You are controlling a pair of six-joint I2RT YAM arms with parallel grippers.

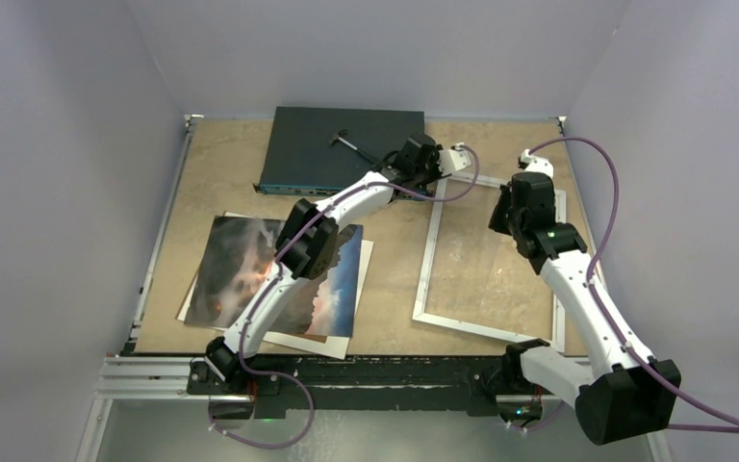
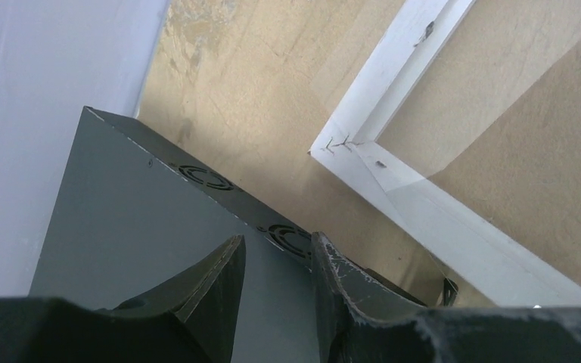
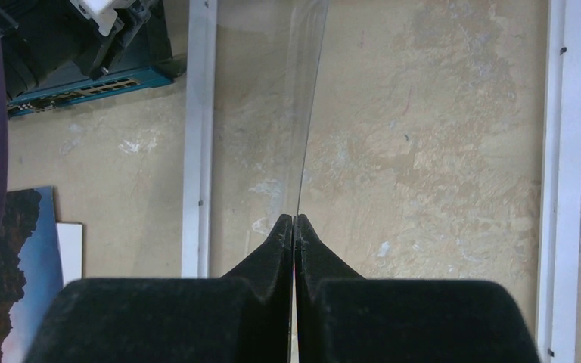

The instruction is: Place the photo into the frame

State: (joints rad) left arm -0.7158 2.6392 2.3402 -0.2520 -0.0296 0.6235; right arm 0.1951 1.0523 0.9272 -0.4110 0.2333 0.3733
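Observation:
The photo (image 1: 250, 269), a dark landscape with an orange glow and a blue edge, lies flat at the left, partly under my left arm; its corner shows in the right wrist view (image 3: 19, 302). The white frame (image 1: 430, 260) lies flat at the right, with its side rails in the right wrist view (image 3: 198, 113) and its far-left corner in the left wrist view (image 2: 393, 83). My right gripper (image 1: 502, 217) (image 3: 293, 221) is shut on the edge of the clear glass pane (image 3: 265, 113), over the frame's opening. My left gripper (image 1: 414, 171) (image 2: 276, 253) is open and empty over the dark box's right corner.
The dark flat switch box (image 1: 337, 149) (image 2: 144, 227) stands at the back centre with a small tool (image 1: 351, 142) on top. A white mat sheet (image 1: 364, 252) lies under the photo. Grey walls close in the left, back and right.

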